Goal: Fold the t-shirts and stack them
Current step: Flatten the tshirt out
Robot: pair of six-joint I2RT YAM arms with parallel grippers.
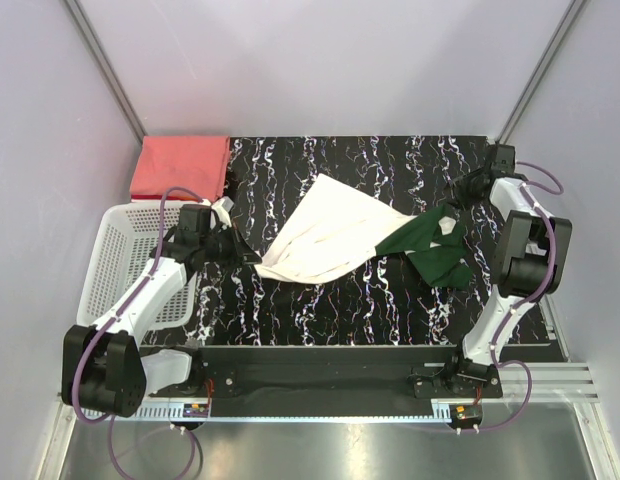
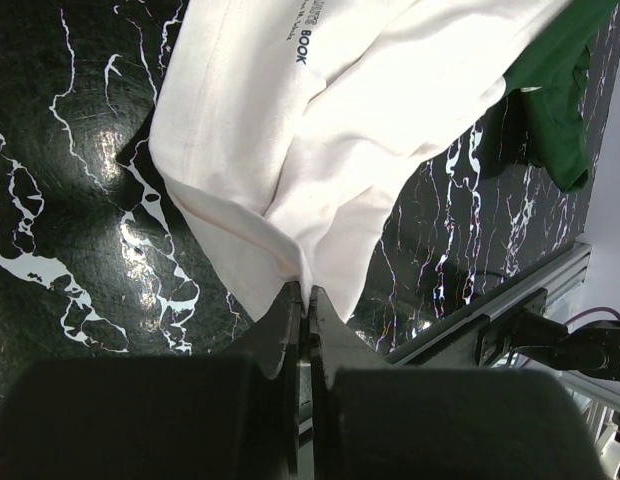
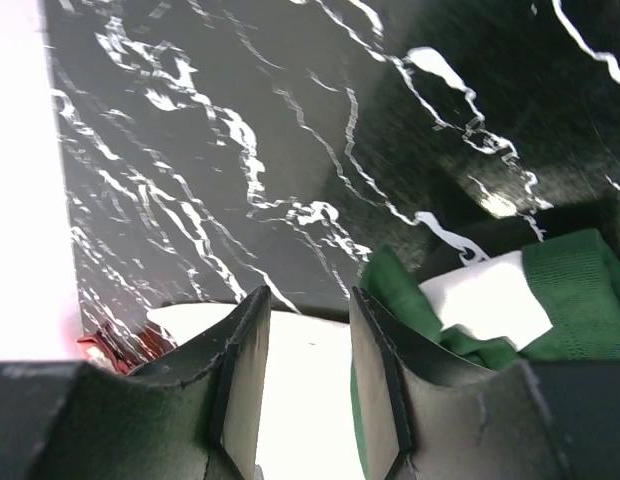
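Two tools bracket the cream-white t-shirt, and its long axis runs from one to the other across the bench. My left tool is clamped on a pale hem corner. The body fans away ahead of it, with the printed lettering far from the tips. My right tool has its fingers parted and pinches nothing; white cloth shows under the gap and green cloth lies just beside it. The green end points at the right tool, the nearer arm, so I judge that grab comes next. Well beyond the left tool, the salmon-red t-shirt lies in a neat square by the mesh basket.
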